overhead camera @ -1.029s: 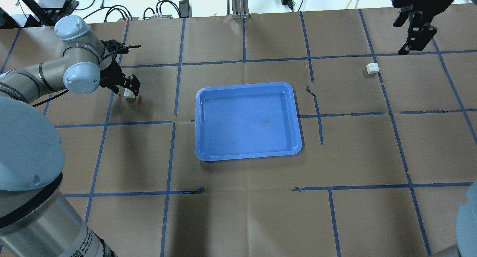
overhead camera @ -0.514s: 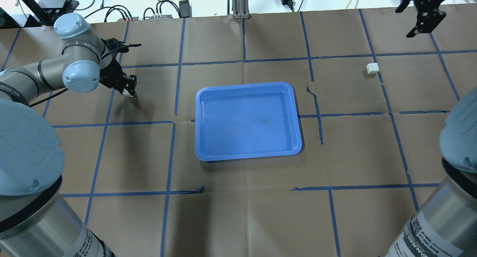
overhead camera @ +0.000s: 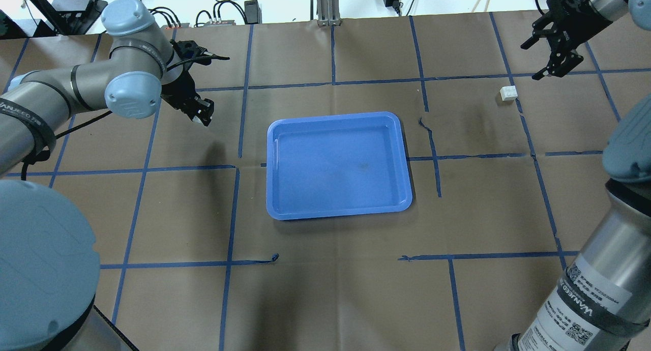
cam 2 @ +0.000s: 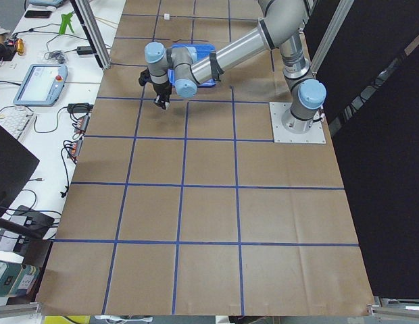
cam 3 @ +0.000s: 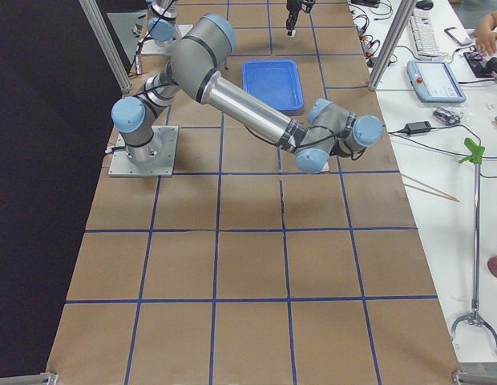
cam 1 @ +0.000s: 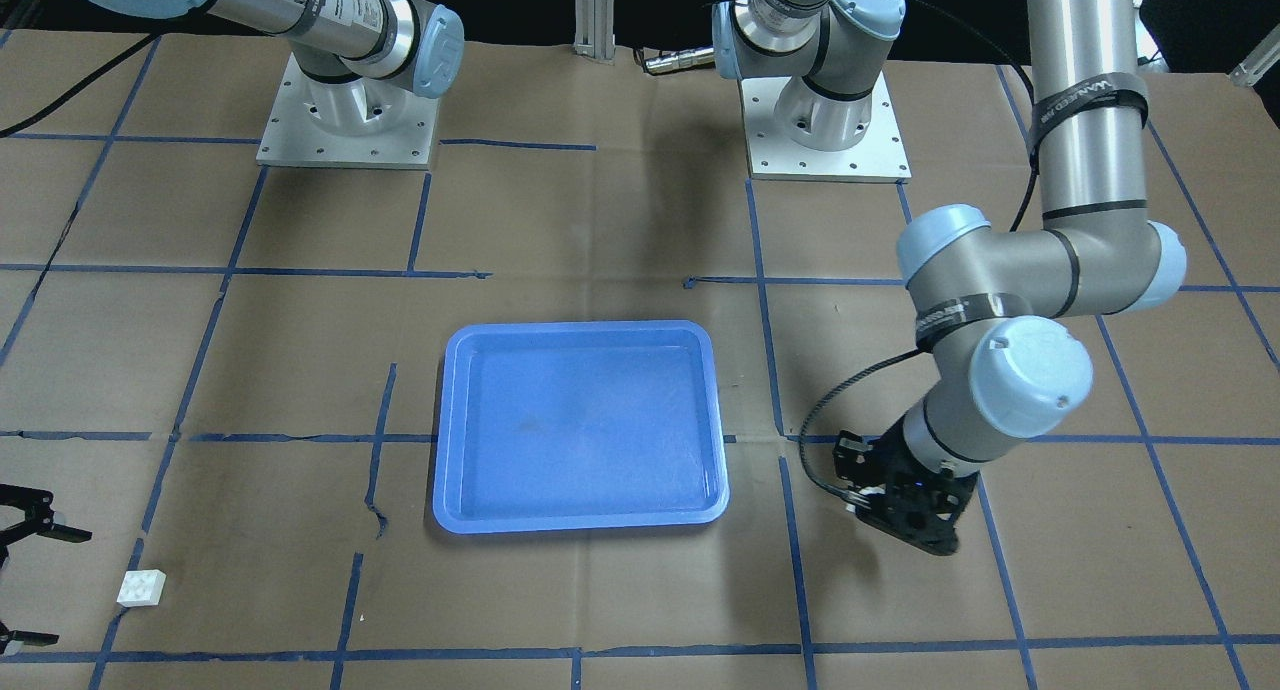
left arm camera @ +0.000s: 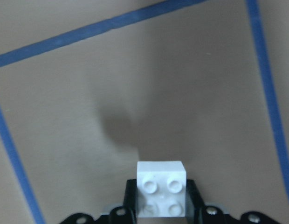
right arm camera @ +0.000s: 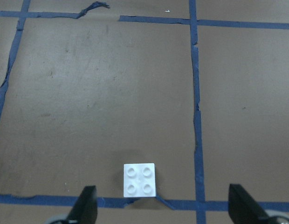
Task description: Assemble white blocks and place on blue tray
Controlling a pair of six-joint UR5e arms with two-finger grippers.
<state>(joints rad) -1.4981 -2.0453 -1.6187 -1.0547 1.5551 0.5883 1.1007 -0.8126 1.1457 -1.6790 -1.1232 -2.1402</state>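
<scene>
**Left claw carries one white block; the other lies loose to the tray's right**

The blue tray (overhead camera: pixel 336 213) lies flat in the middle of the brown paper (overhead camera: pixel 330 300), and nothing lies in it. To the tray's left, level with its far edge, the left gripper (overhead camera: pixel 201 113) hangs above the paper, its shadow falling well clear of it. Its jaws are clamped on a white block (left arm camera: pixel 161 189). The left wrist view shows the block studs-up between the black fingers (left arm camera: pixel 193 196), its front half sticking out past them and its shadow spread on the paper below. In the front-facing view the same gripper (cam 1: pixel 905 525) is near the tray's corner but apart from it.

The second white block (overhead camera: pixel 508 92) sits on the paper well to the tray's right and slightly beyond the tray's far edge. It is studs-up and lies against one of the blue tape lines (overhead camera: pixel 524 122). The right gripper (overhead camera: pixel 532 61) is beyond that block, farther still from the tray. Its jaws are spread wide and hold nothing. The right wrist view looks down on this block (right arm camera: pixel 140 179), which lies between the two spread fingertips (right arm camera: pixel 86 205), closer to one of them and touching neither. The front-facing view catches that gripper (cam 1: pixel 35 580) at the frame's edge, just beside the block (cam 1: pixel 141 587).
</scene>
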